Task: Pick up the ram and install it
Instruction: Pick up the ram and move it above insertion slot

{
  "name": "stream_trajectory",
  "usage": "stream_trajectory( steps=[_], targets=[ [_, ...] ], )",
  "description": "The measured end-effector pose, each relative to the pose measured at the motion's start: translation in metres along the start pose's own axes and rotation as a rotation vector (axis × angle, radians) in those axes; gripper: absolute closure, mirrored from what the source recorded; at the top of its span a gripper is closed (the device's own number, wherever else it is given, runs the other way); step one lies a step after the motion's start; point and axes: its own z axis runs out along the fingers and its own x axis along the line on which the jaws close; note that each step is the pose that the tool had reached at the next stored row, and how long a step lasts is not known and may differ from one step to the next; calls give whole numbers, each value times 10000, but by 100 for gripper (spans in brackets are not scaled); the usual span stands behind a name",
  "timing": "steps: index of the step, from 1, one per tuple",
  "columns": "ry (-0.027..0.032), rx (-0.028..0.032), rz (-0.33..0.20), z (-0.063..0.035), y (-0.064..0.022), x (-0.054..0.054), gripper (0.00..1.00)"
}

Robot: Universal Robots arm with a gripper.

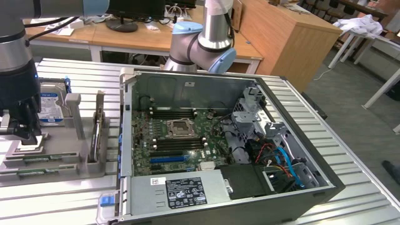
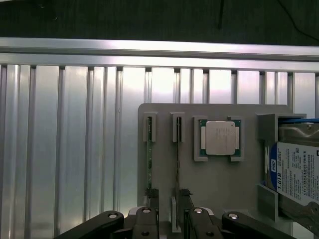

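Gripper, wrist view: the gripper [image 2: 168, 198] hangs low over one edge of the grey holder [image 2: 219, 184]. Its jaws are only partly open and nothing is clamped between them.
Fingers, wrist view: two dark fingers [image 2: 151, 198] stand apart over the near ends of the two sticks. Whether either finger touches a stick cannot be told.
Ram, wrist view: the ram [image 2: 177, 159] is a thin green stick seen edge-on. It sits in its slot in the holder, between the other ram stick [image 2: 149, 164] and the processor [image 2: 219, 138].
Processor, wrist view: it lies flat in a square recess, just beside the ram's slot.
Hard drive, wrist view: the hard drive [image 2: 299, 172] stands in a bracket beyond the processor, its blue-and-white label showing.
Table, wrist view: the ribbed aluminium table [image 2: 75, 149] carries the holder.
Gripper, exterior view: it is at the exterior view's left, just above the holder, with the green sticks lying close beneath it.
Computer case, exterior view: the computer case [image 1: 325, 183] lies open on the table to the exterior view's right of the holder. Its motherboard [image 1: 181, 140] is exposed, with long dark memory slots on either side of the socket.
Power supply, exterior view: the power supply [image 1: 184, 192] fills the case's near corner.
Arm, exterior view: the arm [image 1: 206, 37] rises behind the case.
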Motion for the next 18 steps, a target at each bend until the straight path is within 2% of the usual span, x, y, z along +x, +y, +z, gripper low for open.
stream_trajectory(
  steps=[18],
  targets=[
    [1, -1, 0, 164, -6, 1, 71]
  ],
)
